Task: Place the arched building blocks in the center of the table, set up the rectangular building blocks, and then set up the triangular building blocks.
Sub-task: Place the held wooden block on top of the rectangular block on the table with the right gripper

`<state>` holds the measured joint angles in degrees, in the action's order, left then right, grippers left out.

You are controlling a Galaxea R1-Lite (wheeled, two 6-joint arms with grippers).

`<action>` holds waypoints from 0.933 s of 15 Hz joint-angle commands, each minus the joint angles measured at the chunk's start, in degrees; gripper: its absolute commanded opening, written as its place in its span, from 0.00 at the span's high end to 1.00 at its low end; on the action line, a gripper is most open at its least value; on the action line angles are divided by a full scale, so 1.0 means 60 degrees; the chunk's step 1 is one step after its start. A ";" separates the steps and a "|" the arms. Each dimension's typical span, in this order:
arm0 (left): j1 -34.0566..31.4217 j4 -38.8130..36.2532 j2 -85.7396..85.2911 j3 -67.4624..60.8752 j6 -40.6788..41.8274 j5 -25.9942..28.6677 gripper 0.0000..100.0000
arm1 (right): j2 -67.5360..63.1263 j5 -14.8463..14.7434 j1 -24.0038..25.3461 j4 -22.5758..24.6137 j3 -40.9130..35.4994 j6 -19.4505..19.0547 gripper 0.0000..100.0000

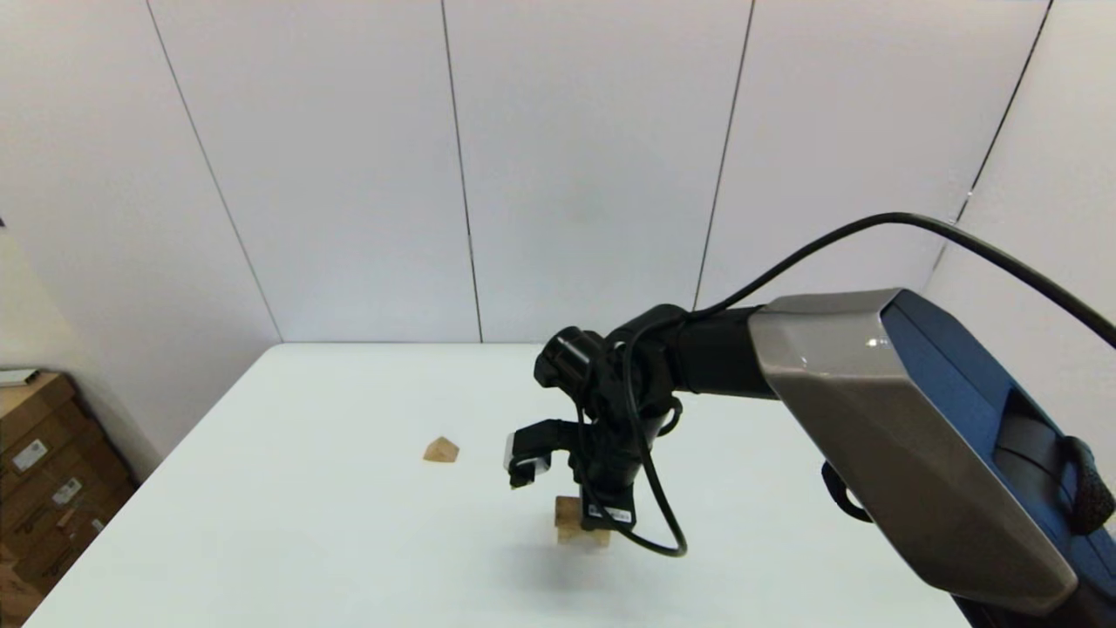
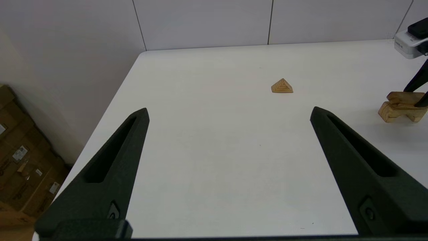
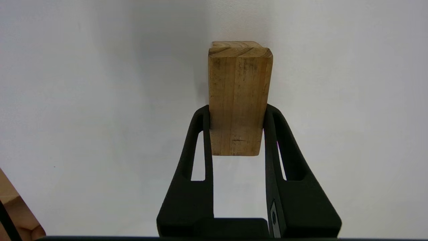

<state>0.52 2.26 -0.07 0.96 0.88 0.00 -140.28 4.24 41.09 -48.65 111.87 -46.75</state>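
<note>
Right gripper clamped on the rectangular block over the arch; left gripper idle, wide apart.

From my station, going left to right: my left gripper [image 2: 229,113] hovers over the table's [image 1: 305,523] left side, fingers spread wide on nothing. The triangular building blocks [image 1: 441,450] sit alone left of centre. Near the middle, my right gripper [image 3: 236,113] points down, jaws closed on the sides of the rectangular building blocks [image 3: 238,97], which rest on the arched building blocks [image 2: 399,110].
</note>
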 commanded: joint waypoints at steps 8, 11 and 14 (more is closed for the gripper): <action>0.0001 0.0005 0.0012 0.0001 0.0000 0.0000 0.00 | -0.0014 -0.0033 0.0006 -0.0050 -0.0013 -0.0045 1.00; 0.0001 0.0005 0.0012 0.0001 0.0000 0.0000 0.00 | -0.0029 -0.0048 0.0006 -0.0050 0.0002 -0.0060 1.00; 0.0001 0.0005 0.0012 0.0001 0.0000 0.0000 0.00 | 0.0001 -0.0048 0.0006 -0.0050 -0.0013 -0.0148 1.00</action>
<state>0.52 2.28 -0.07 0.96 0.88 0.00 -140.37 3.94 41.12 -48.65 111.85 -47.24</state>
